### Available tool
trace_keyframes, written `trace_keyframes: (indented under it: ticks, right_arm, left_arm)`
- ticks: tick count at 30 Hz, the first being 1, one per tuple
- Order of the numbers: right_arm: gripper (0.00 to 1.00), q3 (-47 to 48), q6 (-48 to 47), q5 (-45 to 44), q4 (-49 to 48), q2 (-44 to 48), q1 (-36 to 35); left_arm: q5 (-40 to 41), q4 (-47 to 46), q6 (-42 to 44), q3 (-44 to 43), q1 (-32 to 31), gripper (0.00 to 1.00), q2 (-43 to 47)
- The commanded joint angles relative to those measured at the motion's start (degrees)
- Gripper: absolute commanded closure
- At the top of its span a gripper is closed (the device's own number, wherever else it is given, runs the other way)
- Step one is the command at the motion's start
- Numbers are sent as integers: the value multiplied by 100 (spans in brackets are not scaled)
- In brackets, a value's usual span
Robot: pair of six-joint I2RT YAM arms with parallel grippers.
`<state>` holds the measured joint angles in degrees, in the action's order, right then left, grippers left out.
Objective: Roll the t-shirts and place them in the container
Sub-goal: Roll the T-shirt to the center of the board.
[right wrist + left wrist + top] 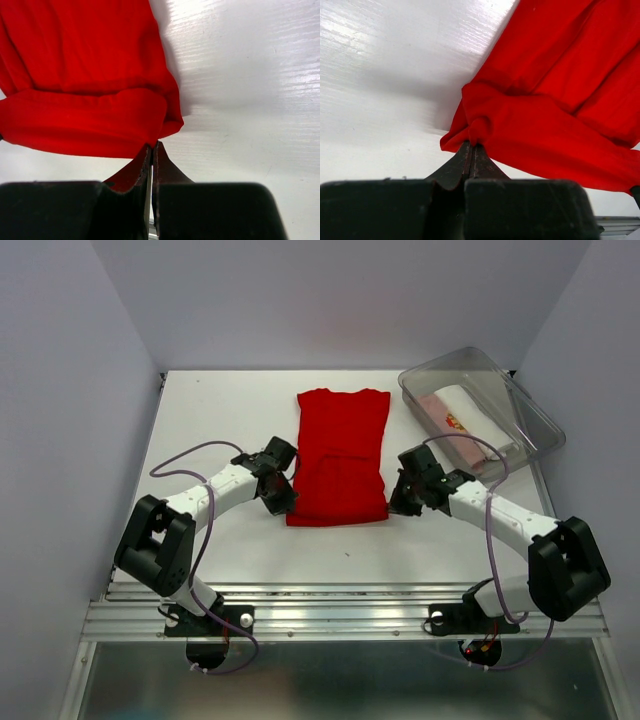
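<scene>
Two grippers pinch the near end of the red t-shirt, one at each corner. The shirt lies flat on the white table, folded into a narrow strip. Its long axis runs straight away from the arm bases, with the notched collar end toward the back wall and the hem end nearest the arms. The left gripper has its fingers pressed together on the near left corner, where the cloth bunches up into a thick fold. The right gripper is closed to a thin slit on the near right corner, below a band of cloth turned over across the strip's width. At the far right of the table, apart from the red shirt, a clear plastic tub holds a pale t-shirt with a small red print.
</scene>
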<state>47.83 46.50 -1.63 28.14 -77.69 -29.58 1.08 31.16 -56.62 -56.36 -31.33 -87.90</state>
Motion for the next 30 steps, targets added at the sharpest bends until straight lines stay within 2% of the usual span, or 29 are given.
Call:
trace_keyframes:
  ticks: [1, 7, 9, 12, 14, 16, 19, 22, 24, 28, 30]
  right_arm:
    - [99, 296, -159, -426, 104, -114, 76]
    - [97, 332, -203, -452, 43, -273, 76]
    - [95, 358, -203, -444, -19, -325, 128]
    - [87, 419, -220, -461, -107, -369, 128]
    - [79, 490, -247, -479, -177, -405, 128]
    - [73, 621, -256, -496, -239, -466, 128]
    - [68, 814, -282, -496, -344, -598, 128]
    - [68, 912, -308, -470, -441, -695, 128]
    - [66, 973, -334, -400, -476, -660, 128]
    - [49, 807, -457, -277, -643, -169, 128]
    - [47, 675, -545, -207, -722, 86, 128]
  left_arm:
    - [164, 49, 107, -95, 92, 100, 71]
    - [-20, -329, 230, 2, 197, 100, 71]
    - [-38, -496, 274, 28, 215, 95, 115]
    - [-29, -707, 371, 37, 233, 89, 176]
    - [-20, -821, 424, 11, 242, 77, 194]
    - [-64, -944, 485, 20, 250, 71, 194]
    - [-82, -1216, 564, 90, 268, 71, 220]
    - [-38, -1331, 643, 55, 285, 64, 326]
    - [93, -1332, 696, -24, 286, 63, 510]
    - [401, -1472, 784, 133, 277, 62, 1255]
    - [506, -1665, 898, 256, 286, 62, 1529]
